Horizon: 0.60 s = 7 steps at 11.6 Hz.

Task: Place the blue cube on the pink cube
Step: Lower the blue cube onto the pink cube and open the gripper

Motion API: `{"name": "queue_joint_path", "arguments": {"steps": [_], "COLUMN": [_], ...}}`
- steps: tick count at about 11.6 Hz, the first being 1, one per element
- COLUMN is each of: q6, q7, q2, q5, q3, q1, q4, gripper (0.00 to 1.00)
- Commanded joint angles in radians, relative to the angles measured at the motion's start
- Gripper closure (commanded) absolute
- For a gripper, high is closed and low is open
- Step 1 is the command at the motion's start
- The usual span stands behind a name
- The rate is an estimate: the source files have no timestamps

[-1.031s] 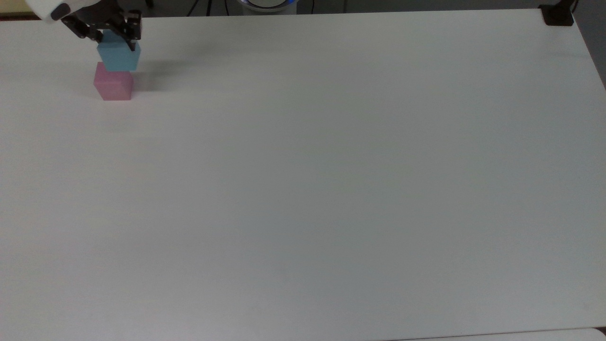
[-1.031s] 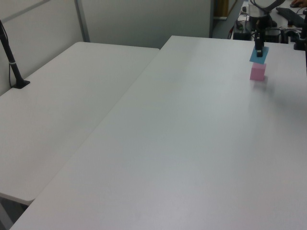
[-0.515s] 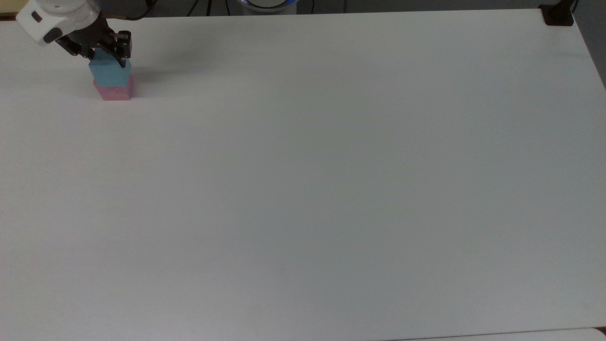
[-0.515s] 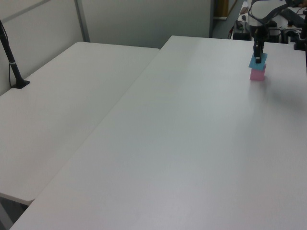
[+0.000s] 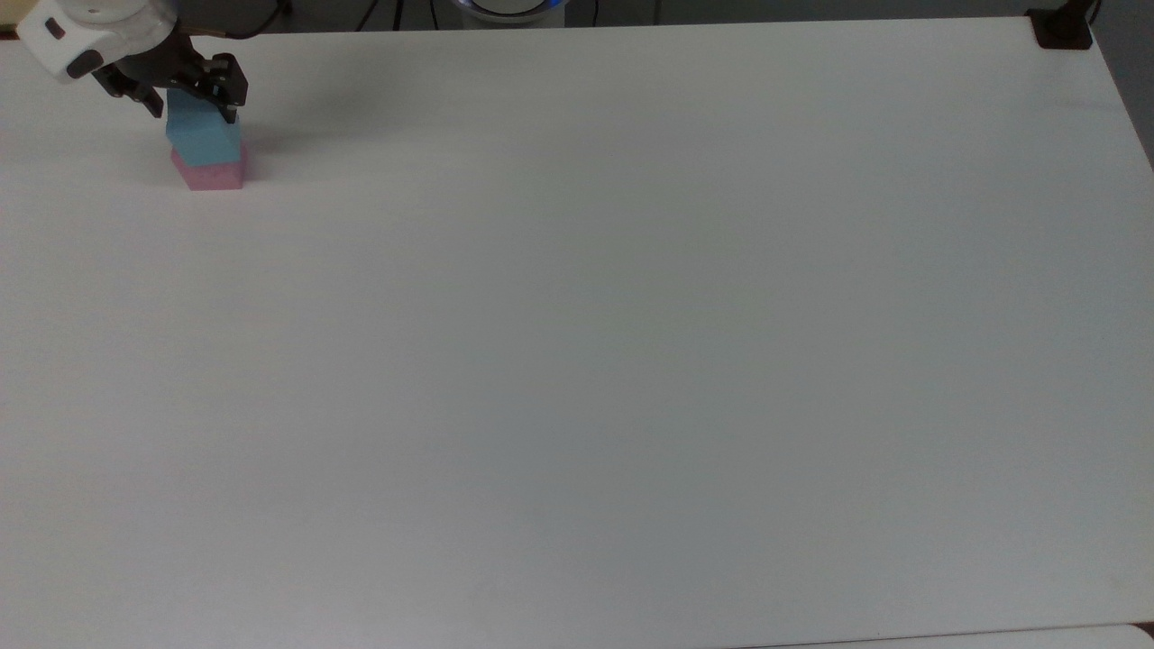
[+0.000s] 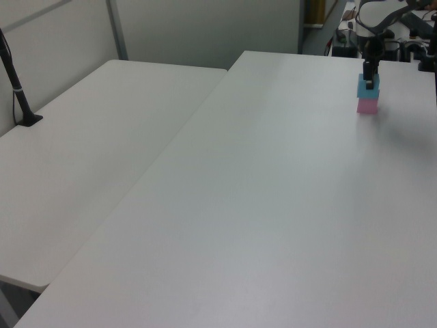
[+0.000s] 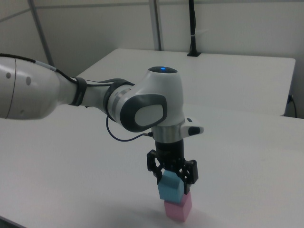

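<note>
Even, diffuse overhead lighting is washing the white table flat, with no hard glare showing. A soft shadow is falling on it toward the top view's right of the stacked cubes. All views are staying acceptably sharp.

One blue cube, one pink cube

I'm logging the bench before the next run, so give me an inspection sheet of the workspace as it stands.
Surface: white table, bare apart from the stack.
Job's things: blue cube sits on the pink cube, near the top view's upper left corner.
Clutter: nothing seen.
End effector: end effector straddles the blue cube's top, fingers at its sides.
Cables: thin black cable loops under the arm's wrist.
Surroundings: second white table alongside; black post on it; grey partition walls behind.
</note>
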Motion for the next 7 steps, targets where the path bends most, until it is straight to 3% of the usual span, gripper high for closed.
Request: {"name": "queue_joint_path", "arguments": {"steps": [1,3,7], "q6": [0.014,0.005,-0.128], "q7": [0.043,0.044,0.051], "q2": [-0.007,-0.024,-0.071], "q5": [-0.014,-0.008,0.1], "q3": [-0.006,-0.009,-0.01], "q1": [-0.01,-0.017,-0.004], "q4": [0.002,0.016,0.093], "gripper": [0.0,0.0,0.0]}}
